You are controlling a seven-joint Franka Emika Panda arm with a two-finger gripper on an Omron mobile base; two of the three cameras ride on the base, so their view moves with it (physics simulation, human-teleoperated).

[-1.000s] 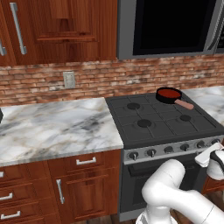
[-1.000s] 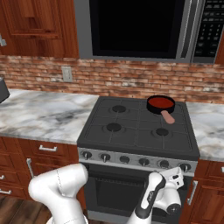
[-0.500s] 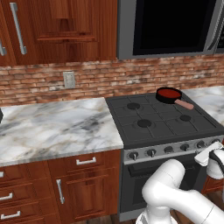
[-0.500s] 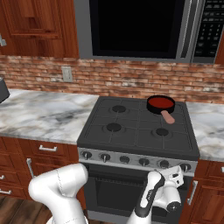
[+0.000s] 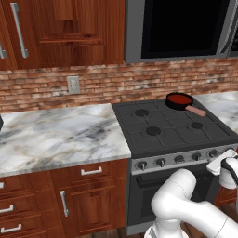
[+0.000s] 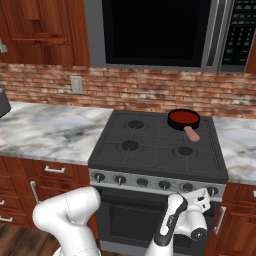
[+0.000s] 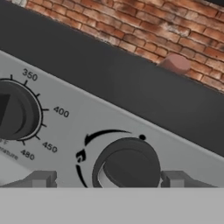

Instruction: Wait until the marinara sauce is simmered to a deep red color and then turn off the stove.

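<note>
The marinara sauce (image 6: 183, 117) is a flat deep red in a black pan with a reddish-brown handle (image 6: 191, 133). The stove (image 6: 157, 150) is matte black on top, with a grey steel front strip (image 7: 65, 131) bearing black knobs (image 7: 127, 165). The tabletop (image 5: 56, 137) is white marble veined grey. The brick wall (image 5: 93, 83) is red-brown, the cabinets (image 5: 60, 28) dark reddish wood.

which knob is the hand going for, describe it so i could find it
Find the black stove under the microwave; along its steel front strip runs a row of small dark knobs. The target knob is near the right end of that row, below the burner side where the red pan sits. Unlike the numbered temperature dial beside it, it has only a curved arrow mark, and the gripper jaws straddle it.
</note>
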